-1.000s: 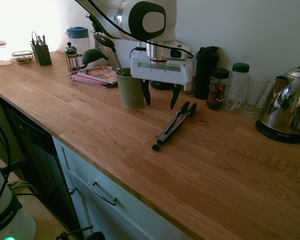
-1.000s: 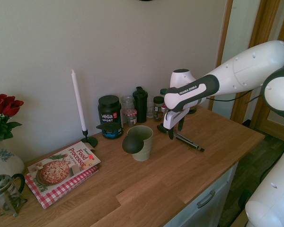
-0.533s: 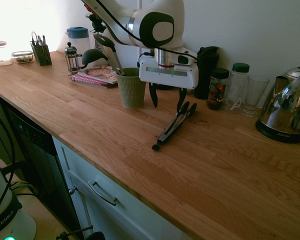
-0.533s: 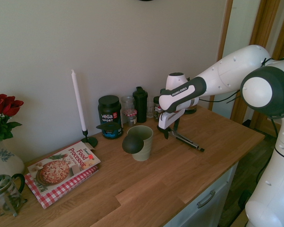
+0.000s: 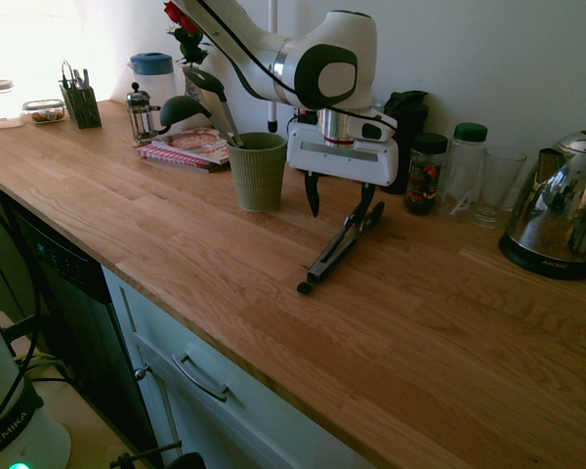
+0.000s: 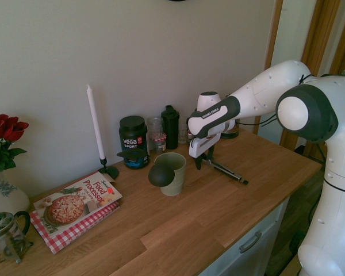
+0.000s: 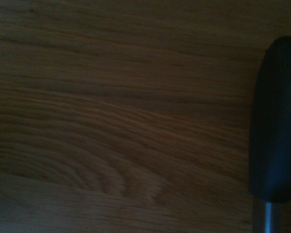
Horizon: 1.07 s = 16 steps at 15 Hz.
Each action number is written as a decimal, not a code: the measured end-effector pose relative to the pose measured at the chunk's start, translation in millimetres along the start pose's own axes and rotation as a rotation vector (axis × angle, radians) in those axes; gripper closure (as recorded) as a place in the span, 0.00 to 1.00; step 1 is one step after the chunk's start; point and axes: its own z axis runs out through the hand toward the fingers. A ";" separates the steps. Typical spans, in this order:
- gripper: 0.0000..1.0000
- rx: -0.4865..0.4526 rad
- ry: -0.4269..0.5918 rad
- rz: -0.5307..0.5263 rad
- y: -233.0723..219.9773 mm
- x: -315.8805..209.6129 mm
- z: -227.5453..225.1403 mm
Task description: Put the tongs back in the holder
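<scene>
While two black ladles (image 5: 197, 96) already lean out of the holder (image 5: 257, 171), the green ribbed cup near the back of the wooden surface (image 5: 176, 234), the tongs (image 5: 337, 249) lie flat just to its right, black tips toward the wall and black end tab pointing at the front edge. Over their tip end hangs the pincer (image 5: 338, 200), pointing straight down with its jaws spread wide and nothing between them; one finger seems to stand right by the tips, though contact cannot be judged. Seen from the wrist, a black tip (image 7: 274, 121) shows against bare wood. Being slim metal, the tongs should be stiff, light and rather slick, and their arms may spring apart. A hold across both arms at the grey shaft, just behind the tips, would likely pinch them shut and let the long tail hang down for lowering into the cup, which looks light enough to tip if nudged.
</scene>
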 end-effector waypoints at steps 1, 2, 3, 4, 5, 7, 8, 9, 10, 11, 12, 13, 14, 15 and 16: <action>1.00 -0.001 -0.002 0.000 2.4 1.1 1.8; 1.00 0.000 -0.003 -0.001 4.2 1.9 2.4; 1.00 0.001 -0.004 0.001 5.6 2.4 3.0; 1.00 0.002 -0.006 0.003 6.1 2.6 3.5; 1.00 0.003 -0.007 0.004 6.0 2.4 4.0; 1.00 0.002 -0.010 0.003 6.0 1.5 5.4; 1.00 0.001 -0.011 0.003 6.1 1.2 6.2; 1.00 0.000 -0.013 0.003 6.1 1.1 7.2; 1.00 0.000 -0.014 0.003 6.0 1.1 8.6; 1.00 0.000 -0.014 0.003 5.8 1.3 10.0; 1.00 -0.001 -0.014 0.004 6.1 1.6 11.2; 1.00 -0.001 -0.015 0.006 6.9 2.1 12.1; 1.00 -0.003 -0.016 0.010 8.9 2.8 12.7; 1.00 -0.004 -0.016 0.014 11.8 4.0 13.2; 1.00 -0.005 -0.016 0.019 14.6 5.0 13.4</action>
